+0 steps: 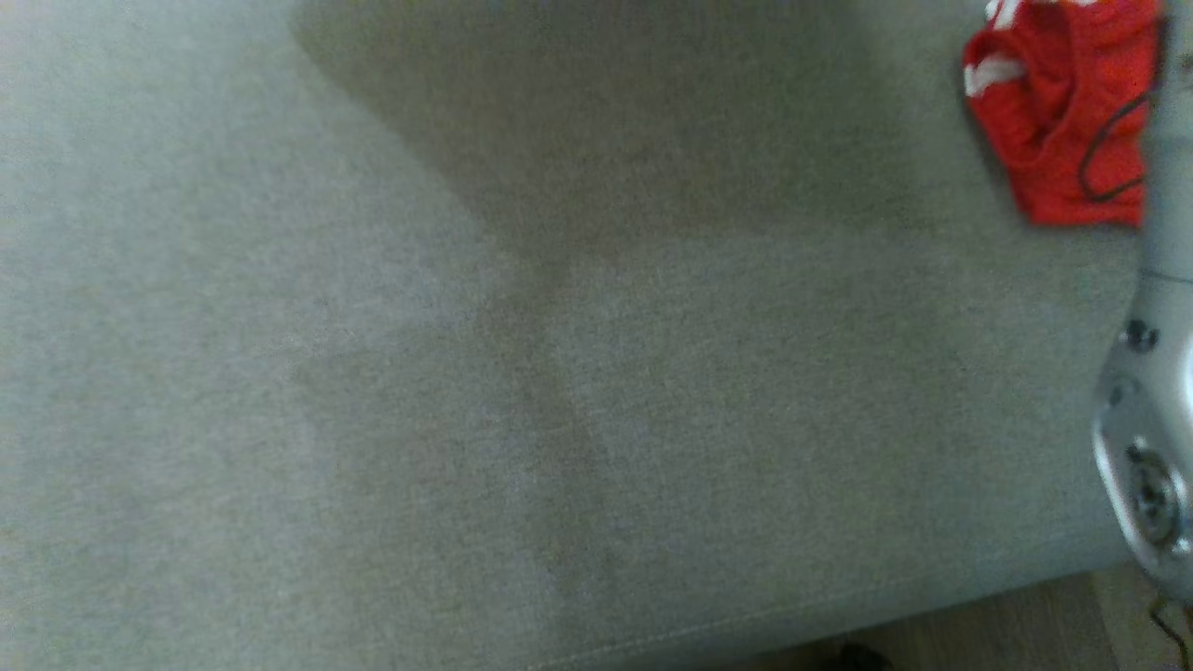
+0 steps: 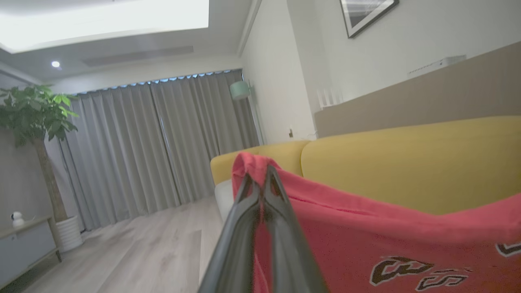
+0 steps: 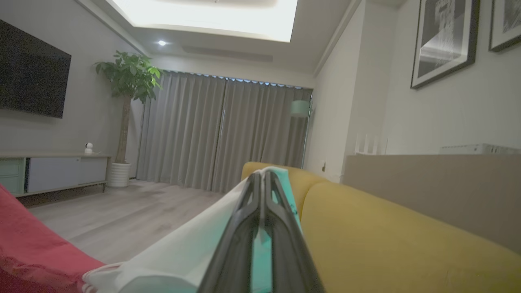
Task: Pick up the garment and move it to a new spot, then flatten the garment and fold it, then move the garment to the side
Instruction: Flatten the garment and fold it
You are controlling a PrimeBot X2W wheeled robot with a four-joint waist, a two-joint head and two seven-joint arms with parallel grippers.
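A red garment (image 1: 1053, 112) with white trim lies bunched at the head view's top right, on the grey seat cushion (image 1: 466, 373). In the left wrist view my left gripper (image 2: 260, 175) is shut on a raised fold of another red garment (image 2: 366, 236), whose dark lettering shows at the lower right. The right wrist view has my right gripper (image 3: 262, 177) shut on a white and teal part of the garment (image 3: 183, 252), with red cloth (image 3: 32, 244) at the lower left. A pale forearm (image 1: 1156, 419) crosses the head view's right edge.
A yellow sofa back (image 2: 407, 162) runs behind the garment. Wood floor (image 1: 1025, 624) shows past the cushion's front edge. Across the room stand grey curtains (image 3: 224, 134), a potted plant (image 3: 126, 77), a low cabinet (image 3: 53, 171) and a wall screen (image 3: 28, 73).
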